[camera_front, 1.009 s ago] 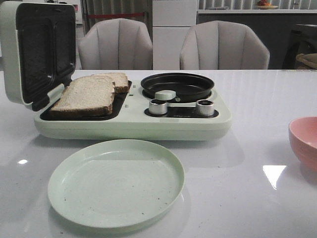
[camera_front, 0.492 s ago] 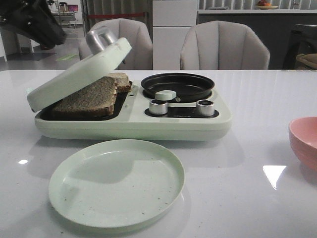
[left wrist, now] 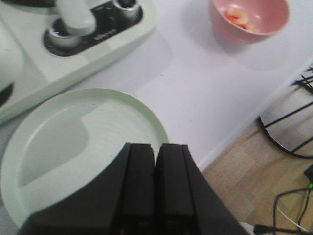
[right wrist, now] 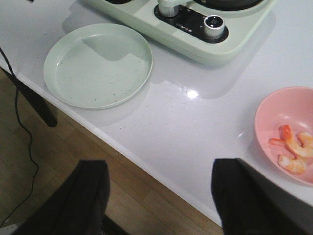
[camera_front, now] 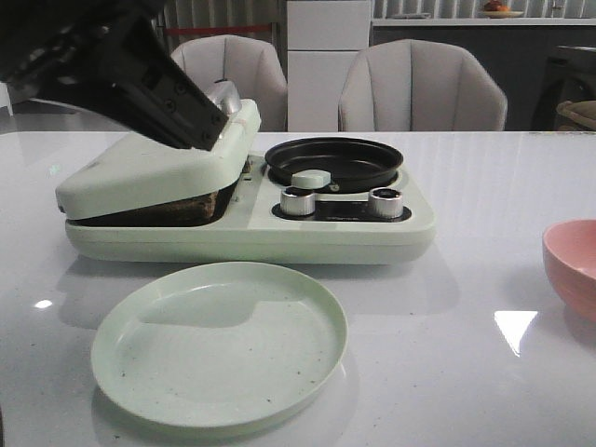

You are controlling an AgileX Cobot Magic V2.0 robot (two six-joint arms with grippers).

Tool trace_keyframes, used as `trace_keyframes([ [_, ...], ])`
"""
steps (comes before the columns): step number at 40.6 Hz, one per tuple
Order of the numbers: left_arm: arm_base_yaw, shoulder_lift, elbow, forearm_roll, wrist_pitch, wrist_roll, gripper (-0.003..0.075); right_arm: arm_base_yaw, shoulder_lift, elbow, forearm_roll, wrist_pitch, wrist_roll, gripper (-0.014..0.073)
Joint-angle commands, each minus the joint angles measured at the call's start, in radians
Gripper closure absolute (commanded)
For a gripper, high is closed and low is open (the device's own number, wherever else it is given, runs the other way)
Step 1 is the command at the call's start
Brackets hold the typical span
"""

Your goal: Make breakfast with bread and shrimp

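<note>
Pink bowl [right wrist: 286, 129]: three shrimp [right wrist: 293, 152], frame's lower right.
Green plate [right wrist: 98, 64]: bare.
Sandwich press [camera_front: 154, 172]: bread [camera_front: 172, 207] under lid.
Left gripper [left wrist: 156, 161]: fingers closed on the press lid's handle.
Right gripper [right wrist: 161, 196]: fingers spread wide.

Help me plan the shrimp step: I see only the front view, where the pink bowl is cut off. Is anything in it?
Observer: Yes. The right wrist view shows the shrimp, a few pale orange pieces, lying in the pink bowl.
Operator: What could fetch them?
Observer: The right gripper is open and empty, its fingers spread wide.
Operator: And the left?
Observer: The left gripper has its fingers closed on the handle of the sandwich press lid.
</note>
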Motion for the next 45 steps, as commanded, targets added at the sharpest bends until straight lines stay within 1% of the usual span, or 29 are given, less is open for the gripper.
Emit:
trace_keyframes([
  [1, -0.097, -0.114, 0.032, -0.012, -0.082, 0.003, 0.0619, -0.004, 0.002, -0.027, -0.004, -0.068, -0.002, 0.0048],
  [5, -0.168, -0.204, 0.091, -0.003, -0.082, -0.007, 0.0617, -0.004, 0.002, -0.027, -0.004, -0.068, -0.002, 0.0048],
  [9, -0.18, -0.279, 0.135, 0.022, -0.075, -0.062, 0.0617, -0.004, 0.002, -0.027, -0.004, -0.068, -0.002, 0.0048],
  [11, -0.18, -0.318, 0.149, 0.077, -0.067, -0.128, 0.0617, -0.004, 0.002, -0.027, -0.004, -0.068, -0.002, 0.0048],
  [15, -0.18, -0.401, 0.162, 0.247, -0.029, -0.284, 0.0617, -0.004, 0.002, -0.027, -0.004, -0.068, -0.002, 0.0048],
  [20, -0.18, -0.486, 0.162, 0.415, 0.039, -0.418, 0.0617, -0.004, 0.002, -0.027, -0.004, -0.068, -0.002, 0.0048],
  [23, -0.18, -0.536, 0.162, 0.458, 0.069, -0.427, 0.0617, -0.004, 0.002, -0.027, -0.004, -0.068, -0.002, 0.0048],
  [31, -0.18, -0.636, 0.162, 0.472, 0.073, -0.427, 0.0617, -0.004, 0.002, -0.027, -0.004, -0.068, -0.002, 0.0048],
  [45, -0.18, -0.655, 0.162, 0.494, 0.072, -0.427, 0.0619, -0.004, 0.002, -0.027, -0.004, -0.068, -0.002, 0.0048],
])
